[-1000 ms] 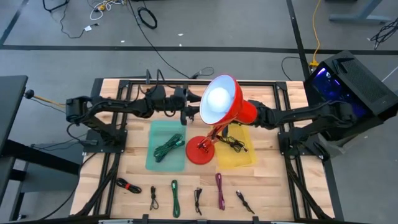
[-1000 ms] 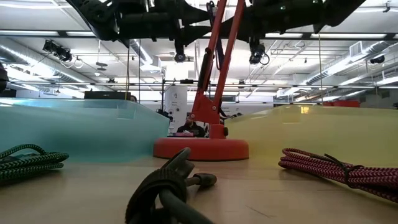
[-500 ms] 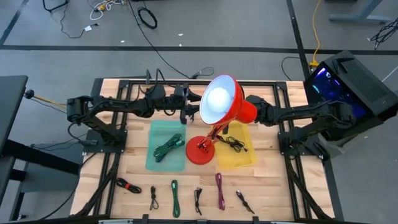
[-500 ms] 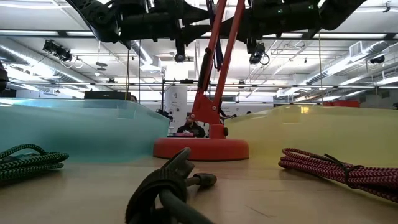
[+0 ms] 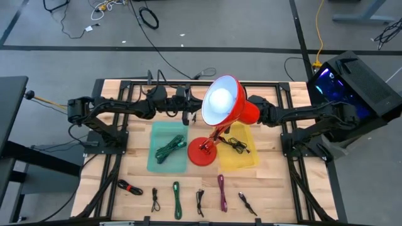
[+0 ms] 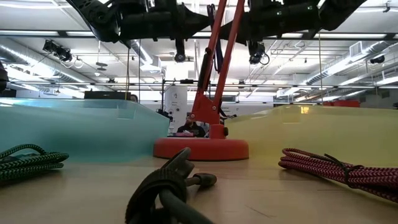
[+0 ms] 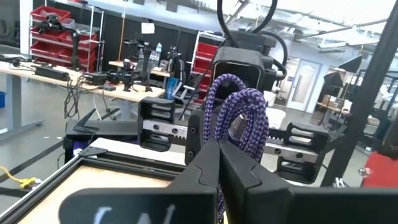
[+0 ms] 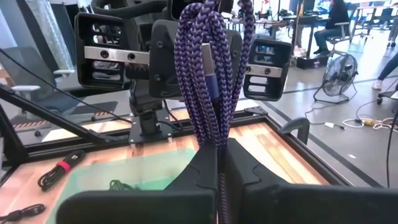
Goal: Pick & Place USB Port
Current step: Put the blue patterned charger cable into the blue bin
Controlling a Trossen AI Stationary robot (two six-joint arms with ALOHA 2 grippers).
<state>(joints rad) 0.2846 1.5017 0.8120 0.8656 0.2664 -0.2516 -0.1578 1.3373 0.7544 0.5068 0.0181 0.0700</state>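
Along the table's near edge lie six loose cables: a black-and-red one [image 5: 127, 186], a black one [image 5: 155, 199], a green one [image 5: 176, 199], another black one [image 5: 200, 201], a magenta one [image 5: 222, 191] and a last black one [image 5: 245, 202]. Behind them sit a teal tray [image 5: 154, 160] holding a green cable, a red lamp [image 5: 221, 105] on its round base, and a yellow tray [image 5: 250, 158] holding a black cable. High over the table, behind the lamp shade, the two arms meet. The purple cable [image 8: 211, 74] is a braided bundle folded into long loops, its metal USB plug lying against the strands. Both grippers pinch it: the left gripper [image 7: 219, 163] has its fingers pressed together on the bundle, and the right gripper [image 8: 219, 163] is clamped on it from the opposite side. No writing is legible on the cable.
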